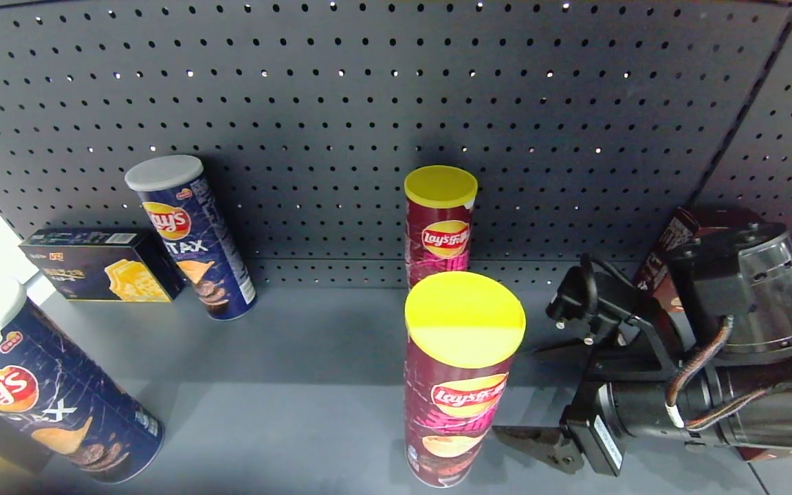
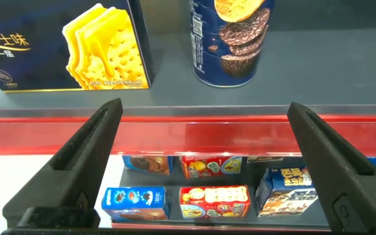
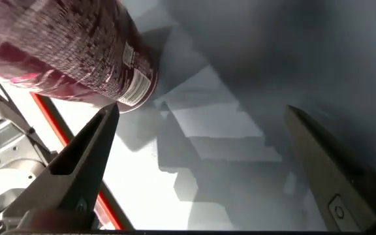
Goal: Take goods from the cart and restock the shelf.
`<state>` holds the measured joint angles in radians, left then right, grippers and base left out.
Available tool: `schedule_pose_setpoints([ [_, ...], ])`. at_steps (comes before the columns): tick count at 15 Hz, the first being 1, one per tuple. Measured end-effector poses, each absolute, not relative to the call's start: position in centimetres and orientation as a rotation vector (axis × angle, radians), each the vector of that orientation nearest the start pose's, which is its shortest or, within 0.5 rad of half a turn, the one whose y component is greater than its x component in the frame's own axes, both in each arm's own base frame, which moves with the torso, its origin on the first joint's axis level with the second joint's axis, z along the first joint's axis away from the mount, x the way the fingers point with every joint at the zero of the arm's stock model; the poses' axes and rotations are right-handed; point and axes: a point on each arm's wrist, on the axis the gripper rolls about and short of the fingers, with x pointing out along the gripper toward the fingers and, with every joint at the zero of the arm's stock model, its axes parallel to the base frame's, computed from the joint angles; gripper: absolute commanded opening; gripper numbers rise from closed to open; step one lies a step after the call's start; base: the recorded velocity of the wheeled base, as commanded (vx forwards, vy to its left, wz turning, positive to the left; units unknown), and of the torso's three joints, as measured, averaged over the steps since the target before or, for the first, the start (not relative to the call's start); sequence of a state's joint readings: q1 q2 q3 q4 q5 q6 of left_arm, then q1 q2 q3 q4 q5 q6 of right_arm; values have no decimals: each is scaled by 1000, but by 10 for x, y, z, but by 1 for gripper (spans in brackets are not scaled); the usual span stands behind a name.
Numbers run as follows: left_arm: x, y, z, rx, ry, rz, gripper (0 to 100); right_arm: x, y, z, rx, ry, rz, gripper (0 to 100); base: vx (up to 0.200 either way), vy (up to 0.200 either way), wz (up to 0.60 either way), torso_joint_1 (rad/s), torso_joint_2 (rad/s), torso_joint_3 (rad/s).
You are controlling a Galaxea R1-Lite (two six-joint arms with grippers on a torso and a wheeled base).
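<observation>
The front maroon chip can stands upright on the shelf, with its long axis vertical, yellow lid up and label facing out. It is directly in front of a second maroon can by the pegboard back.

The right hand sits just beside the front can on its right, jaws spread wide and gripping nothing. Whether a finger touches the can I cannot tell.

The left hand is also wide open and empty. It faces the shelf's red front rail, below a cracker box and a blue can.
</observation>
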<state>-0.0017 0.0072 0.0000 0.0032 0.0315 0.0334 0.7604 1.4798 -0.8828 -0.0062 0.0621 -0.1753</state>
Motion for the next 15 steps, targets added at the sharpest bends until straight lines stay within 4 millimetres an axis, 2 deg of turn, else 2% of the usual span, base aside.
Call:
schedule_pose_setpoints([
  [4,-22,1,75,34,10,29,100,172,142,250,-280,324,759,100,0,0,0,0,0,0],
  [6,-22,1,75,34,12,27,100,156,115,277,-220,206,698,100,0,0,0,0,0,0],
  [8,-22,1,75,35,11,26,100,131,92,290,-183,119,648,100,0,0,0,0,0,0],
  [12,-22,1,75,38,12,27,100,81,62,277,-173,40,666,100,0,0,0,0,0,0],
  [15,-22,1,75,39,12,26,100,51,46,253,-164,-3,749,100,0,0,0,0,0,0],
])
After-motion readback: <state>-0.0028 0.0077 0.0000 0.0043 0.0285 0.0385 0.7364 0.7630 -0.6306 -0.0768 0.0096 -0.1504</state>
